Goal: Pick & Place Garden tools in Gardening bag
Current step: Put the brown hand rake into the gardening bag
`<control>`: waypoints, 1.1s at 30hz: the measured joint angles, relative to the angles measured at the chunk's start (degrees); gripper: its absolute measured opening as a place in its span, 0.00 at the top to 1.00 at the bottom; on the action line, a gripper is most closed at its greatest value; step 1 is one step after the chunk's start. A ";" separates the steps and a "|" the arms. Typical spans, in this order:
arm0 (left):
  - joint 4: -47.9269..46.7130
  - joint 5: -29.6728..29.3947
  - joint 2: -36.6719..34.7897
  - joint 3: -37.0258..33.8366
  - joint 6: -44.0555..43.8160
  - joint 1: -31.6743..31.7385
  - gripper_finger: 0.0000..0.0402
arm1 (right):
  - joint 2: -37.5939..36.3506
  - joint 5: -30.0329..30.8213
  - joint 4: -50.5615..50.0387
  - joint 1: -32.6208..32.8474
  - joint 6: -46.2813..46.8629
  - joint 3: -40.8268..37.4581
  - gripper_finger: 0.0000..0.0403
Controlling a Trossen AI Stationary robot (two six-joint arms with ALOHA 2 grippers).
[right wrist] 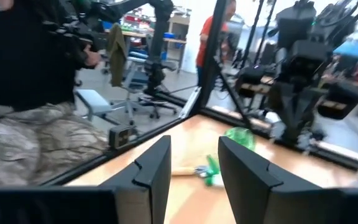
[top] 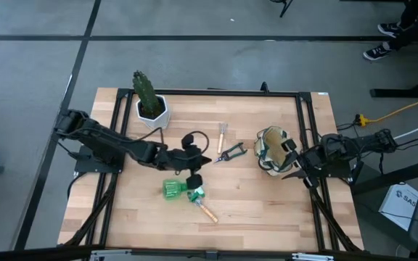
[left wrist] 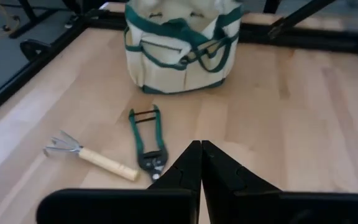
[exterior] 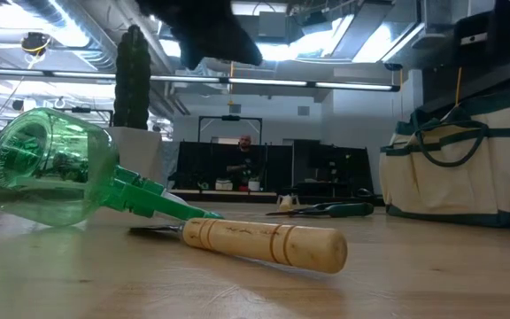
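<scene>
Nearest the front edge of the tabletop (top: 267, 210) lies the trowel (top: 207, 212), its wooden handle pointing forward. Its blade end sits right against the green spray bottle (top: 173, 190), which lies on its side.

Just behind them hangs the left claw (top: 194, 180), its fingers (left wrist: 191, 171) pressed together with nothing between them, above the bottle's nozzle end and the trowel.

Farther back, near the middle of the tabletop, the pruning shears (top: 231, 153) lie flat, and the small wooden-handled rake (top: 223, 135) lies just beside them on the cactus side.

To the right stands the gardening bag (top: 271, 151), cream with green trim, upright. The right claw (top: 291, 161) is at the bag's right side, its two fingers (right wrist: 151, 168) partly apart and empty in its own wrist view.

At the back left corner stands a cactus (top: 145, 90) in a white pot (top: 153, 112).
</scene>
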 joint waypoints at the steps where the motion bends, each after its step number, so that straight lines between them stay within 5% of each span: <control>1: -1.33 0.25 0.77 1.49 0.07 0.51 0.99 | -0.50 -0.02 -0.02 -0.55 -0.85 0.00 0.66; 16: -10.55 5.12 1.60 9.71 7.05 5.08 0.95 | -1.23 -0.50 1.93 -2.33 -2.62 0.00 0.66; 33: -13.18 5.78 2.80 8.84 -3.32 9.15 0.60 | -1.19 -0.50 0.14 -2.33 -1.45 0.00 0.66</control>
